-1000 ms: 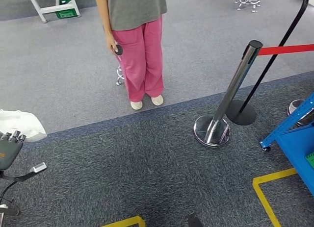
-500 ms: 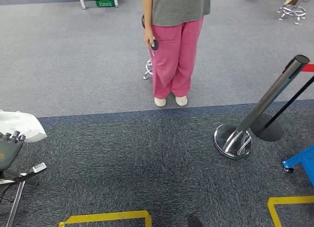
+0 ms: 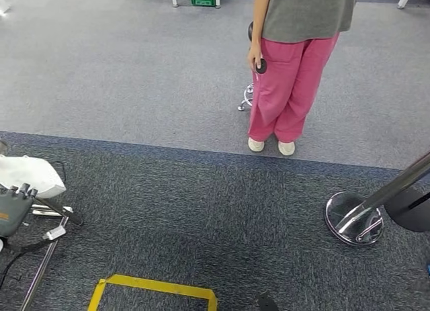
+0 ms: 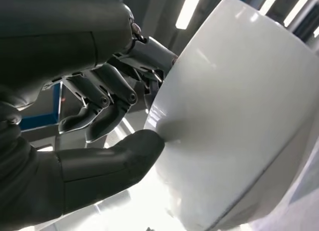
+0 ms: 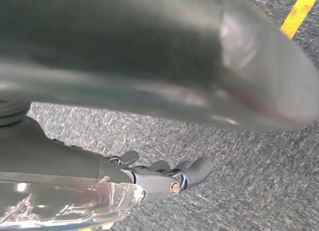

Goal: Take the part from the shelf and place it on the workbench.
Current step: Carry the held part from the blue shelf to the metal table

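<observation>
Pickup looks done: your left hand (image 4: 101,116) already has the white part (image 4: 240,116), thumb pressed against its glossy side and the darker fingers (image 4: 109,99) curled over its edge. In the head view the same part (image 3: 30,174) sits at the far left, just above the hand (image 3: 13,207), held out over the dark carpet.

What's left, by my read, is the carry and the set-down. No workbench top is visible from here, so you still have to bring it into sight before any placing.

Your right hand (image 5: 165,178) hangs low over the carpet, fingers lying fairly straight and together, holding nothing as far as I can see; whether they are slack or closed I cannot tell from this angle.

Note for the walk: a person in pink trousers (image 3: 291,89) stands ahead on the lighter floor, and a tilted barrier post on a chrome base (image 3: 355,218) sits off to the right. Yellow floor tape (image 3: 152,285) lies just in front of you.
</observation>
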Controlling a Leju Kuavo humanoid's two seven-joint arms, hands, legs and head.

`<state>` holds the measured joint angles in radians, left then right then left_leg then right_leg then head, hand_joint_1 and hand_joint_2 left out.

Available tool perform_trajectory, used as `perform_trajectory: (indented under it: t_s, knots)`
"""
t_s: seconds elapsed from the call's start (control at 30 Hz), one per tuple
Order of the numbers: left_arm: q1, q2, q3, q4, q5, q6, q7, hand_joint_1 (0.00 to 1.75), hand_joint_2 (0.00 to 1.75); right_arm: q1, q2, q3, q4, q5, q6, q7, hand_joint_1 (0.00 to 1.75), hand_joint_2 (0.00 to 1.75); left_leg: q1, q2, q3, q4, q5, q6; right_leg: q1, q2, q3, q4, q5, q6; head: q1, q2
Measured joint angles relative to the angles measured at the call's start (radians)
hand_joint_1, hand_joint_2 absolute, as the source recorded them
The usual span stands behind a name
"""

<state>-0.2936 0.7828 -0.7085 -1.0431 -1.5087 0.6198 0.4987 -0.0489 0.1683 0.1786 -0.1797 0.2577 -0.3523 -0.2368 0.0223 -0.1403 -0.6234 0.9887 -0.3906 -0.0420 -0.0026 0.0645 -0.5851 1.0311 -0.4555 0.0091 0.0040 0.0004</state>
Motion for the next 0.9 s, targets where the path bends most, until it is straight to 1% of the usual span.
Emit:
perform_trajectory:
  t_s: [0.03,0.07,0.1,0.13,0.17,0.2,0.23,0.27,0.3,0.33,0.37,0.4,0.43,0.47,0.5,0.53,0.57,0.6,0.63,0.67,0.7,0.73,0.77,0.8,0.83,0.87,0.9]
  knots:
    - [0.008,0.002,0.002,0.000,0.000,0.001,0.002,1.75,1.75,0.000,0.000,0.000,0.000,0.000,-0.001,0.000,0.00,0.00,-0.001,0.021,-0.008,0.013,-0.010,-0.004,0.000,-0.012,0.002,-0.004,0.003,-0.007,-0.002,0.000]
    - [0.013,0.002,0.004,0.001,0.000,0.002,0.004,1.75,1.75,0.000,0.000,0.000,0.000,0.000,-0.001,-0.001,0.00,0.00,-0.004,0.052,-0.026,0.049,-0.032,-0.007,0.000,-0.026,0.003,-0.009,0.005,-0.012,-0.004,0.000]
    - [0.016,0.001,0.005,0.001,0.000,0.003,0.006,1.75,1.75,0.001,0.000,0.000,0.000,0.000,-0.002,-0.001,0.00,0.00,-0.006,0.087,-0.054,0.104,-0.062,-0.009,0.001,-0.040,0.004,-0.010,0.005,-0.017,-0.006,0.000]
    - [0.018,0.000,0.006,0.001,0.000,0.004,0.006,1.75,1.75,0.003,0.000,0.000,0.000,-0.001,-0.002,-0.002,0.00,0.00,-0.006,0.110,-0.086,0.173,-0.094,-0.012,0.003,-0.055,0.004,-0.011,0.004,-0.020,-0.007,0.000]
    - [0.023,-0.002,0.006,0.001,0.000,0.005,0.007,1.75,1.75,0.004,0.000,-0.001,0.000,-0.001,-0.002,-0.002,0.00,0.00,-0.006,0.121,-0.116,0.235,-0.118,-0.014,0.005,-0.070,0.004,-0.011,0.003,-0.022,-0.007,0.000]
    - [0.029,-0.003,0.007,0.001,0.000,0.006,0.007,1.75,1.75,0.005,0.000,-0.001,0.000,-0.001,-0.003,-0.002,0.00,0.00,-0.005,0.126,-0.132,0.270,-0.124,-0.015,0.005,-0.085,0.004,-0.011,0.002,-0.023,-0.008,0.000]
    - [0.034,-0.003,0.008,0.002,0.000,0.007,0.007,1.75,1.75,0.005,0.000,-0.001,0.000,-0.001,-0.003,-0.002,0.00,0.00,-0.005,0.129,-0.131,0.270,-0.114,-0.016,0.006,-0.099,0.004,-0.011,0.000,-0.022,-0.008,0.000]
    - [0.038,-0.003,0.009,0.002,0.000,0.007,0.007,1.75,1.75,0.005,0.000,-0.001,0.000,-0.001,-0.003,-0.002,0.00,0.00,-0.004,0.136,-0.108,0.228,-0.087,-0.017,0.006,-0.112,0.005,-0.011,-0.002,-0.021,-0.008,0.000]
    - [0.041,-0.002,0.012,0.002,0.000,0.007,0.007,1.75,1.75,0.004,0.000,-0.001,0.000,-0.001,-0.003,-0.002,0.00,0.00,-0.005,0.156,-0.070,0.162,-0.055,-0.018,0.007,-0.125,0.007,-0.010,-0.004,-0.018,-0.008,0.000]
    - [0.040,-0.002,0.016,0.002,0.000,0.007,0.007,1.75,1.75,0.004,-0.001,-0.001,0.000,0.000,-0.003,-0.002,0.00,0.00,-0.008,0.181,-0.031,0.093,-0.031,-0.018,0.010,-0.138,0.009,-0.009,-0.007,-0.013,-0.009,0.000]
    - [0.040,-0.002,0.019,0.002,0.000,0.008,0.007,1.75,1.75,0.004,-0.001,-0.001,0.000,0.000,-0.003,-0.002,0.00,0.00,-0.010,0.200,-0.002,0.040,-0.016,-0.014,0.014,-0.150,0.012,-0.008,-0.011,-0.008,-0.008,0.000]
    - [0.041,-0.002,0.022,0.003,0.000,0.009,0.007,1.75,1.75,0.003,-0.001,-0.001,0.000,0.001,-0.003,-0.002,0.00,0.00,-0.013,0.211,0.013,0.011,-0.012,-0.007,0.018,-0.161,0.015,-0.007,-0.015,-0.004,-0.008,0.000]
    - [0.043,-0.002,0.023,0.003,0.000,0.010,0.007,1.75,1.75,0.003,-0.001,-0.001,0.000,0.001,-0.003,-0.002,0.00,0.00,-0.016,0.206,0.016,0.003,-0.015,0.000,0.021,-0.172,0.018,-0.008,-0.018,0.000,-0.008,0.000]
    - [0.048,-0.001,0.024,0.003,0.000,0.010,0.007,1.75,1.75,0.002,-0.001,-0.001,0.000,0.002,-0.003,-0.002,0.00,0.00,-0.015,0.191,0.015,0.002,-0.014,0.010,0.021,-0.183,0.022,-0.010,-0.021,0.004,-0.008,0.000]
    - [0.053,0.000,0.025,0.003,0.000,0.011,0.007,1.75,1.75,0.001,-0.001,-0.001,0.000,0.002,-0.003,-0.002,0.00,0.00,-0.014,0.179,0.015,0.001,-0.014,0.016,0.019,-0.180,0.024,-0.009,-0.025,0.010,-0.008,0.000]
    - [0.055,0.002,0.026,0.003,0.000,0.011,0.007,1.75,1.75,-0.001,-0.001,-0.001,0.000,0.003,-0.003,-0.002,0.00,0.00,-0.012,0.167,0.016,0.001,-0.013,0.022,0.017,-0.163,0.020,0.005,-0.035,0.016,-0.006,0.000]
    - [0.054,0.003,0.028,0.003,0.000,0.012,0.007,1.75,1.75,-0.001,-0.001,-0.001,0.000,0.004,-0.003,-0.002,0.00,0.00,-0.010,0.156,0.016,0.000,-0.011,0.028,0.015,-0.137,0.006,0.037,-0.055,0.021,-0.004,0.000]
    - [0.053,0.002,0.030,0.004,0.000,0.014,0.007,1.75,1.75,-0.001,-0.001,-0.001,0.000,0.005,-0.003,-0.001,0.00,0.00,-0.008,0.145,0.017,-0.001,-0.011,0.033,0.012,-0.105,-0.020,0.092,-0.083,0.025,-0.002,0.000]
    - [0.052,0.001,0.031,0.004,0.000,0.015,0.007,1.75,1.75,0.000,-0.001,-0.001,0.000,0.006,-0.002,0.000,0.00,0.00,-0.007,0.134,0.016,-0.001,-0.011,0.036,0.012,-0.083,-0.054,0.162,-0.114,0.025,0.000,0.000]
    - [0.053,0.000,0.031,0.004,0.000,0.018,0.007,1.75,1.75,0.001,-0.001,-0.001,0.000,0.006,-0.002,0.001,0.00,0.00,-0.007,0.123,0.016,0.000,-0.011,0.037,0.011,-0.072,-0.090,0.229,-0.138,0.025,0.001,0.000]
    - [0.054,-0.001,0.032,0.004,0.000,0.021,0.006,1.75,1.75,0.002,-0.001,-0.001,0.000,0.007,-0.001,0.001,0.00,0.00,-0.008,0.110,0.016,0.000,-0.011,0.038,0.011,-0.068,-0.116,0.272,-0.146,0.024,0.001,0.000]
    - [0.056,-0.002,0.033,0.005,0.000,0.024,0.005,1.75,1.75,0.003,-0.001,-0.001,0.000,0.008,0.000,0.002,0.00,0.00,-0.007,0.096,0.017,0.000,-0.011,0.038,0.011,-0.066,-0.126,0.279,-0.135,0.023,0.001,0.000]
    - [0.056,-0.002,0.034,0.007,0.000,0.028,0.004,1.75,1.75,0.002,-0.001,-0.001,0.000,0.010,0.002,0.002,0.00,0.00,-0.007,0.083,0.017,0.001,-0.011,0.037,0.010,-0.062,-0.116,0.246,-0.107,0.021,0.001,0.000]
    - [0.056,-0.001,0.037,0.008,0.000,0.032,0.002,1.75,1.75,0.001,0.000,-0.001,0.000,0.011,0.002,0.002,0.00,0.00,-0.005,0.069,0.018,0.001,-0.011,0.035,0.008,-0.051,-0.089,0.182,-0.068,0.020,0.001,0.000]
    - [0.056,-0.001,0.041,0.010,0.000,0.035,0.001,1.75,1.75,0.000,0.000,-0.001,0.000,0.012,0.003,0.003,0.00,0.00,-0.004,0.056,0.017,0.002,-0.011,0.031,0.004,-0.025,-0.057,0.113,-0.038,0.020,0.001,0.000]
    - [0.056,-0.001,0.043,0.011,0.000,0.037,0.001,1.75,1.75,-0.001,0.000,-0.001,0.000,0.012,0.003,0.003,0.00,0.00,-0.003,0.044,0.015,0.004,-0.011,0.026,0.001,-0.002,-0.030,0.055,-0.016,0.019,0.000,0.000]
    - [0.056,-0.001,0.046,0.012,0.000,0.038,0.000,1.75,1.75,-0.001,0.000,-0.001,0.000,0.013,0.003,0.003,0.00,0.00,-0.001,0.033,0.012,0.004,-0.009,0.019,-0.002,0.014,-0.011,0.019,-0.006,0.018,0.000,0.000]
